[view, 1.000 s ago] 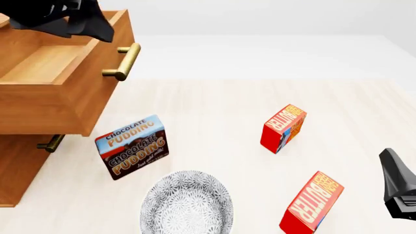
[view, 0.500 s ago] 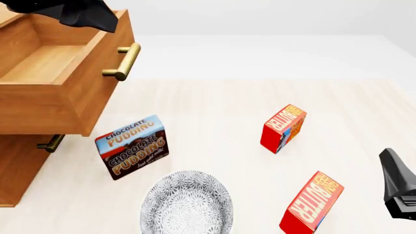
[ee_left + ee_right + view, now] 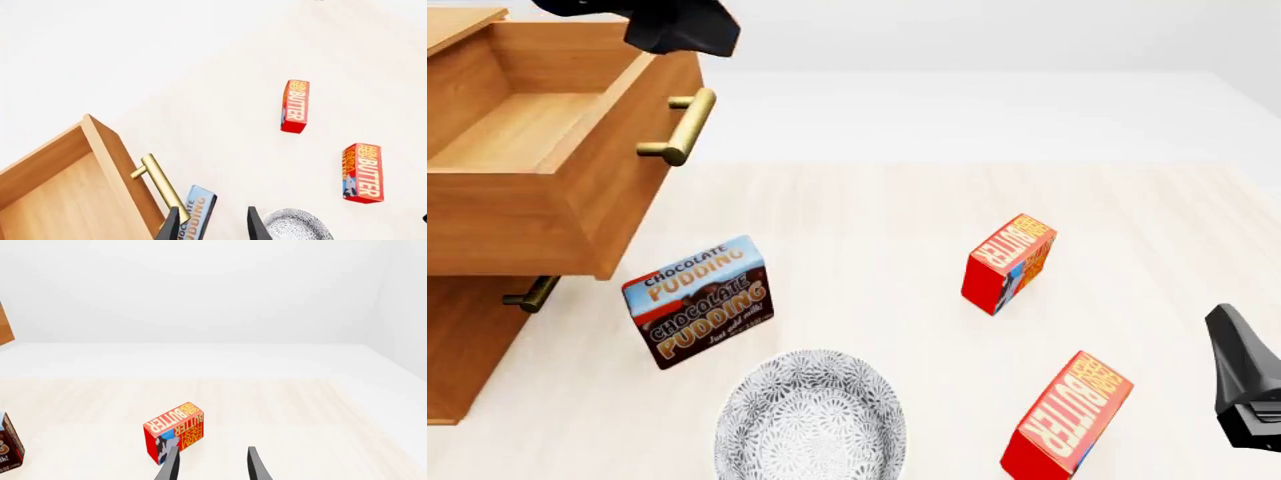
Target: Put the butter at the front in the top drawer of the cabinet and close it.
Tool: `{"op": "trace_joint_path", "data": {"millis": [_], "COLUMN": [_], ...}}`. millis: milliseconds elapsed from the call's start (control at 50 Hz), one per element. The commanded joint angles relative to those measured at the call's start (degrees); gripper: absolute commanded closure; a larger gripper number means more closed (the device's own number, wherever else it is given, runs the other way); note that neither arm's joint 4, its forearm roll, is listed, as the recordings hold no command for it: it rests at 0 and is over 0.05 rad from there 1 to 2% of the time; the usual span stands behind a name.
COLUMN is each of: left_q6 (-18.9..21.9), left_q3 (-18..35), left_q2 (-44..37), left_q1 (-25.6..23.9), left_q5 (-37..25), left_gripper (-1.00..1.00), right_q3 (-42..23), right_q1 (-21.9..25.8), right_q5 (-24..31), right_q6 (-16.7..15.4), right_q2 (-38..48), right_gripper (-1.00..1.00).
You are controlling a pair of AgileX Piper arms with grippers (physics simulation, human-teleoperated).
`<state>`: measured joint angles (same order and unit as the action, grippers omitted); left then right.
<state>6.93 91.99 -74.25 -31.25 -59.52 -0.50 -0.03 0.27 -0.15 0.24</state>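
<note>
- butter [image 3: 1065, 417] for the task is the nearer of two cartons, standing on the table right of the patterned bowl [image 3: 811, 415], well apart from the open top drawer [image 3: 527, 150] of the cabinet [image 3: 461, 340].
- right gripper [image 3: 210, 462]: fingers apart, nothing held; left gripper [image 3: 212, 222]: fingers apart, above the drawer handle.
- my read: bring left gripper over the carton, close across its narrow sides, lift straight.
- labels: "butter"; other box [image 3: 701, 300] reads "chocolate pudding".
</note>
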Motion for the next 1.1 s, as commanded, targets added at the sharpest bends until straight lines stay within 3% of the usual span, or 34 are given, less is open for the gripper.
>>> {"op": "trace_joint_path", "data": {"millis": [20, 460, 1100], "left_q6": [1.03, -0.15, 0.00], "left_q3": [2.32, 9.27, 16.55], "left_q2": [-4.37, -16.15, -29.50], "left_q1": [-3.93, -9.73, -12.74], "left_q5": [2.41, 6.32, 13.93], "left_gripper": [-1.00, -1.00, -1.00], "right_q3": [0.07, 0.07, 0.07], "right_q1": [0.00, 0.01, 0.01], "right_q5": [-0.06, -0.07, -0.07], "right_q6": [0.05, 0.04, 0.05], "right_q2": [0.01, 0.00, 0.01], "right_gripper": [-1.00, -1.00, -1.00]}}
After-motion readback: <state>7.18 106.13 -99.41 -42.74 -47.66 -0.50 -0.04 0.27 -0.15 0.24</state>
